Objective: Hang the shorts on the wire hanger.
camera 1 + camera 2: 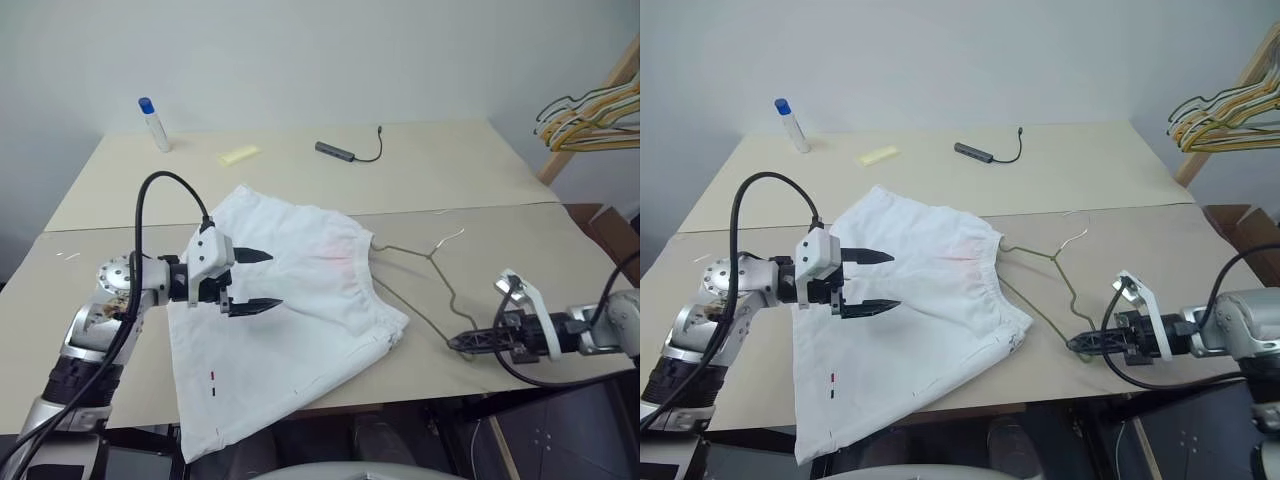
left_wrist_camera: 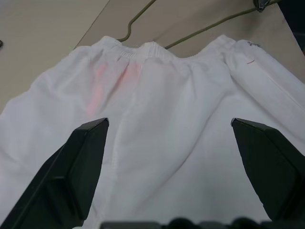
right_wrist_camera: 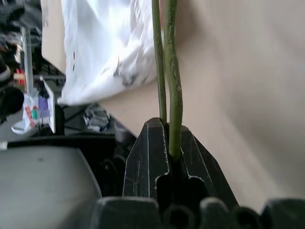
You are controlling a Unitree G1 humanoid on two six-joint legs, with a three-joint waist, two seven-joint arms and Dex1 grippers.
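Note:
The white shorts (image 1: 290, 300) lie flat on the near table, waistband toward the right, with a pinkish patch (image 2: 102, 88) near it. The olive wire hanger (image 1: 440, 280) lies to their right, its pale hook (image 1: 452, 236) pointing away from me and its left end hidden under the waistband. My right gripper (image 1: 456, 343) is shut on the hanger's near corner, and the wire (image 3: 174, 95) runs out from between its fingers. My left gripper (image 1: 275, 280) hovers open over the middle of the shorts with nothing between its fingers (image 2: 86, 157).
On the far table stand a white bottle with a blue cap (image 1: 154, 124), a yellow slip (image 1: 239, 154) and a dark adapter with a cable (image 1: 340, 152). A bunch of hangers on a wooden rack (image 1: 595, 115) is at the back right. The shorts' near leg overhangs the table's front edge (image 1: 420, 398).

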